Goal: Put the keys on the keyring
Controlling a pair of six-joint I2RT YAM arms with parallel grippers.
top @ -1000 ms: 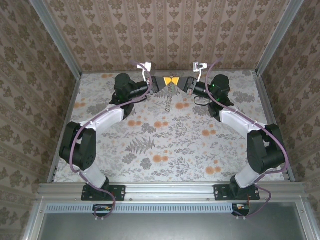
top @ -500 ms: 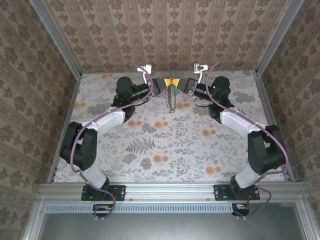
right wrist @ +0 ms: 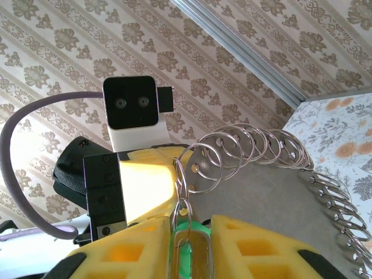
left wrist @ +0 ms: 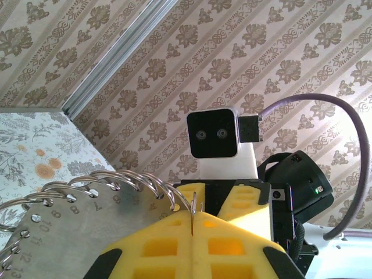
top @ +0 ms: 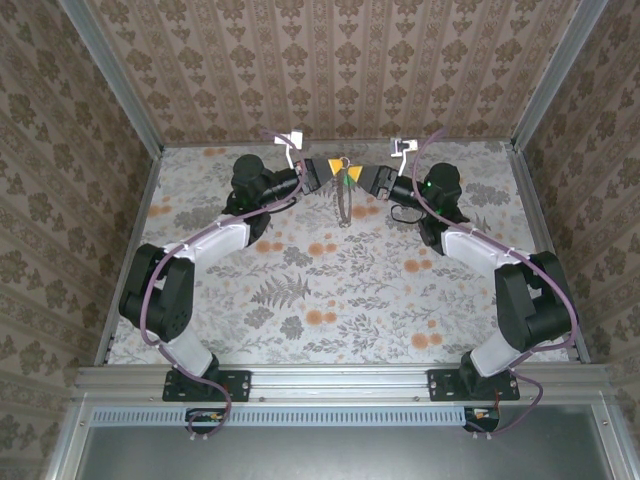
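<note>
1. Two pincers meeting tip to tip above the far end of the surface (top: 330, 285).
2. Left pincer (top: 322, 172) clenched on one silvery keyring (left wrist: 181, 200), the end one of a row along one numbered grey plate (left wrist: 87, 224).
3. Right pincer (top: 372, 178) grasping one green-headed key (right wrist: 185, 253), its top right at that keyring; threaded or not, cannot tell.
4. Plate hanging between both pincers; remaining rings overlapped, uncountable.

Left gripper (left wrist: 192, 229) and right gripper (right wrist: 189, 232) pads (right wrist: 256, 247): yellow, matt, foam-like plastic with moulded pockets. Key (right wrist: 186, 250) head: green glossy translucent plastic. Keyring (right wrist: 250, 140): loops of bright polished wire. Numbered plate (left wrist: 75, 224): dull brushed grey metal. Table (top: 330, 290): matt floral sheet. Frame rails (top: 340, 378): satin aluminium
</note>
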